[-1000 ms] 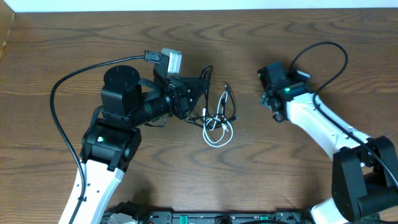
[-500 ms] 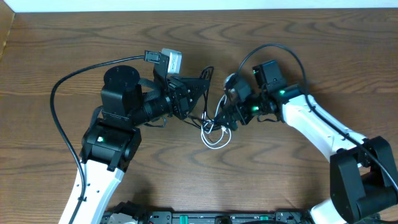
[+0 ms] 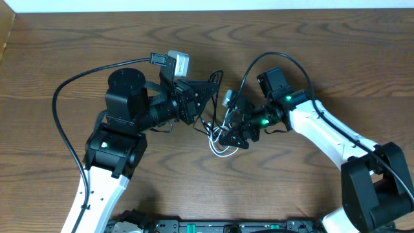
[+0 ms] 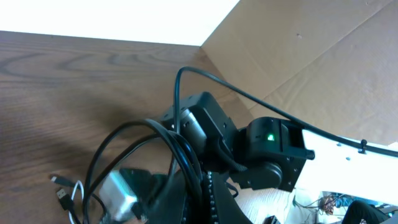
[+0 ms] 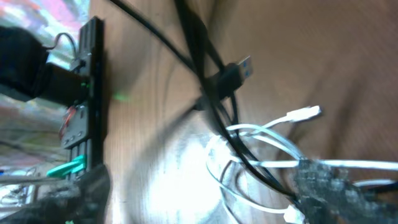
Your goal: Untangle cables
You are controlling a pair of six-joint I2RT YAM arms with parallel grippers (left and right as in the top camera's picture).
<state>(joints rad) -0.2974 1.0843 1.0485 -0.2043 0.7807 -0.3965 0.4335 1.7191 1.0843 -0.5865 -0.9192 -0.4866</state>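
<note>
Black and white cables (image 3: pixel 220 151) tangle beneath the spread right gripper (image 3: pixel 229 138).

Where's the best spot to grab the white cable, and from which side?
Grip the white cable on the outer curve of its loop, coming from the near edge of the table. That curve sticks out past the black cables, which cross it farther up, so a grip would likely catch white alone.

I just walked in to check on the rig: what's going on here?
The robot is working on a small tangle of cables. The right gripper hangs open over it, with black cords and the white cable between its fingers. The left gripper sits at the tangle's upper-left edge; its grip is closed on black cable. The cables are not yet separated.
</note>
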